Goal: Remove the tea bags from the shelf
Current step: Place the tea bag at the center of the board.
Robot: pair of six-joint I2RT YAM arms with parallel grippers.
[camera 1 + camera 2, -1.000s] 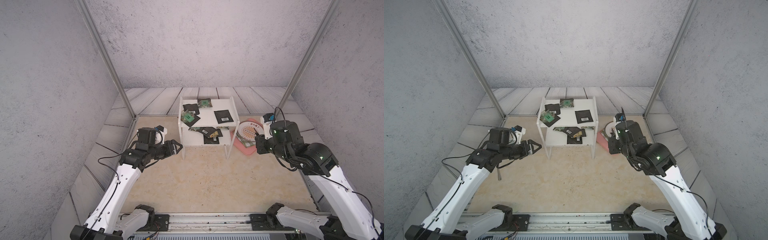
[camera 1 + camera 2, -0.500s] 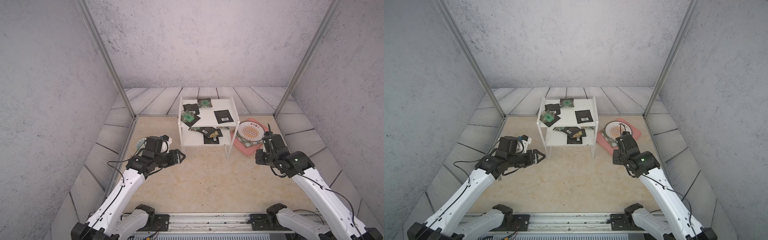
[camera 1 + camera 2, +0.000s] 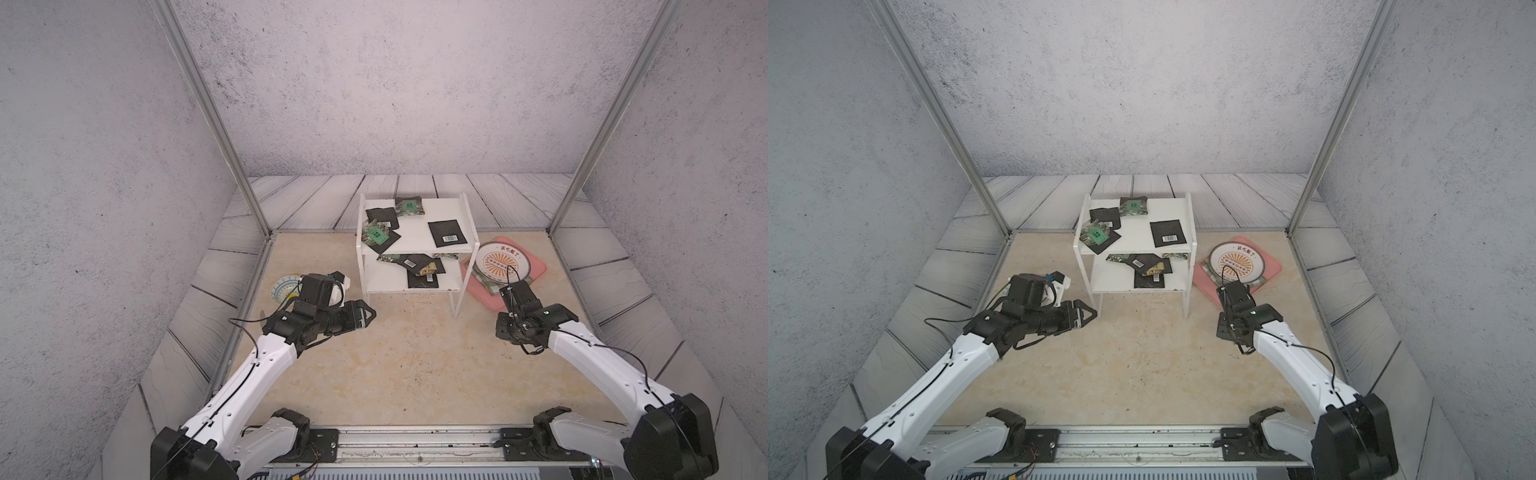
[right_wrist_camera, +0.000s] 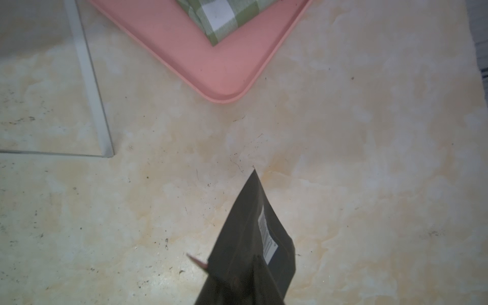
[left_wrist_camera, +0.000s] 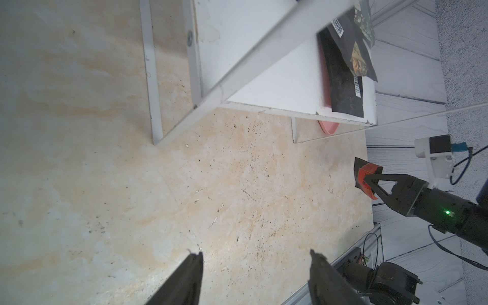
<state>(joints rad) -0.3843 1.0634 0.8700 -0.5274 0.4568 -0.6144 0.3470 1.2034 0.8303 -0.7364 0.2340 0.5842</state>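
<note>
My right gripper (image 4: 237, 285) is pinched on one dark tea bag (image 4: 253, 237) in the right wrist view; the bag hangs corner-down above the bare floor, near the corner of the pink tray (image 4: 211, 76) and a leg of the shelf (image 4: 89, 87). The grip looks to be on one edge only, so I judge the bag could swivel or slip out if I swing fast.

In the left wrist view my left gripper (image 5: 254, 274) has its jaws spread with nothing between them, pointing across the floor just short of the shelf's lower tier, where dark tea bags (image 5: 343, 79) lie at the far end. The upper board overhangs closely, so reaching in too high could knock the frame and shift the whole thing.

In both top views the left arm (image 3: 266, 361) stretches low with its wrist level at the front left leg, while the right arm (image 3: 1296, 361) is bent beside the tray. Several bags remain on both tiers (image 3: 446, 232).
</note>
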